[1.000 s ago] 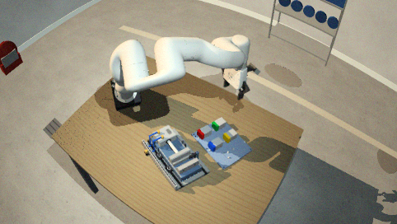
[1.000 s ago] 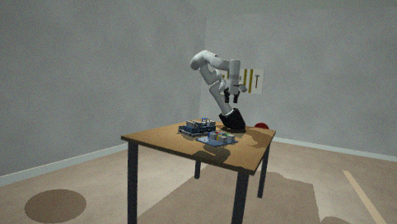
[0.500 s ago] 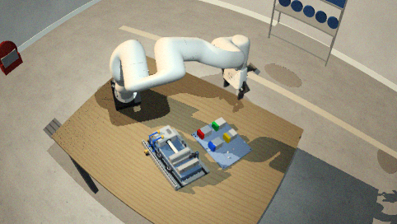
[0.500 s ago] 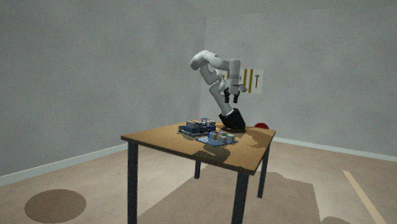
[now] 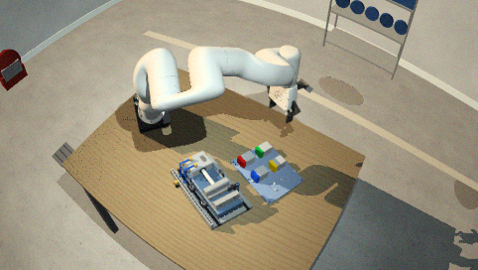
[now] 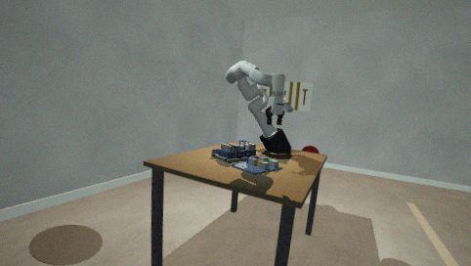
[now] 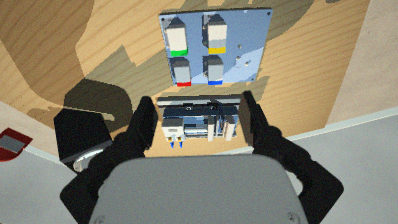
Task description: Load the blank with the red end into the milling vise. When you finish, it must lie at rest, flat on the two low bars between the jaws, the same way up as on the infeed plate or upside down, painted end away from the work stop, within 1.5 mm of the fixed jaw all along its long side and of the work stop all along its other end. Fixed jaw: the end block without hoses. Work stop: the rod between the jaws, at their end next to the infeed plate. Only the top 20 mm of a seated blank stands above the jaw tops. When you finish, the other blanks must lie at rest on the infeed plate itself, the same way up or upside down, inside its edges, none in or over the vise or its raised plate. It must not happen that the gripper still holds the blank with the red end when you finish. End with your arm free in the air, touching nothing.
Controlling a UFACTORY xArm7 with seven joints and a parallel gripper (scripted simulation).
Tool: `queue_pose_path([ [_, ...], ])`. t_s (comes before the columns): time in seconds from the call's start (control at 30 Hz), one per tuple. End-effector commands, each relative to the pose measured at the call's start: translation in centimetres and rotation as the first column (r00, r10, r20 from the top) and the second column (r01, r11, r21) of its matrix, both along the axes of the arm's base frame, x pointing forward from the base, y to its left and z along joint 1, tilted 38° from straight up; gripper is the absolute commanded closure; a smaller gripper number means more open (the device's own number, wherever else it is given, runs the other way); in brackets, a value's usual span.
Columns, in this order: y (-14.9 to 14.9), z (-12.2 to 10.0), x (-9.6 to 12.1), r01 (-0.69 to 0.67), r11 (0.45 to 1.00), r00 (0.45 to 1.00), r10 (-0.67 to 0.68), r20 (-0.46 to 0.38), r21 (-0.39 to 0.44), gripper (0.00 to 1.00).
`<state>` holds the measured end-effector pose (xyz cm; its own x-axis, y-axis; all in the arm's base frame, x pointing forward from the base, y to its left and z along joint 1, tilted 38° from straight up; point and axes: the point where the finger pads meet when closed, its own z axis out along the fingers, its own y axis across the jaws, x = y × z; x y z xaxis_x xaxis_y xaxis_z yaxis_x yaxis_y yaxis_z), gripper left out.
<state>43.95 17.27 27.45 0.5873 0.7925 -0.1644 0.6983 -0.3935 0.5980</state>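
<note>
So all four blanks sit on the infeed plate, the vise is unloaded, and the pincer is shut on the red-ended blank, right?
Not quite. The pincer is open and holds nothing, hanging high above the table. The wrist view shows the red-ended blank on the infeed plate with the other three. The vise looks unloaded, as you said.

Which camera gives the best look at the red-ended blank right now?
The wrist view: the red blank faces the camera unobstructed on the infeed plate, red end clear, below the green one. The top view shows it smaller but plainly. In the exterior view the blanks are too small to tell apart well.
</note>
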Motion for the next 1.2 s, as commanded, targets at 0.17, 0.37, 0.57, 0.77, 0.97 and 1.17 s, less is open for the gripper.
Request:
queue_pose_path([
  [0.17,-1.0,-2.3,1.5,-0.003,1.000,1.000,0.003,0.003,0.002,0.00],
  [0.37,-0.9,-2.2,1.4,-0.003,1.000,1.000,0.003,0.003,0.002,0.00],
  [0.57,-0.8,-1.9,1.2,-0.003,1.000,1.000,0.003,0.003,0.002,0.00],
  [0.77,-0.7,-1.7,1.1,-0.003,1.000,1.000,0.003,0.003,0.002,0.00],
  [0.97,-0.7,-1.6,1.1,-0.003,1.000,1.000,0.003,0.003,0.002,0.00],
  [1.17,-0.6,-1.5,1.0,-0.003,1.000,1.000,0.003,0.003,0.002,0.00],
])
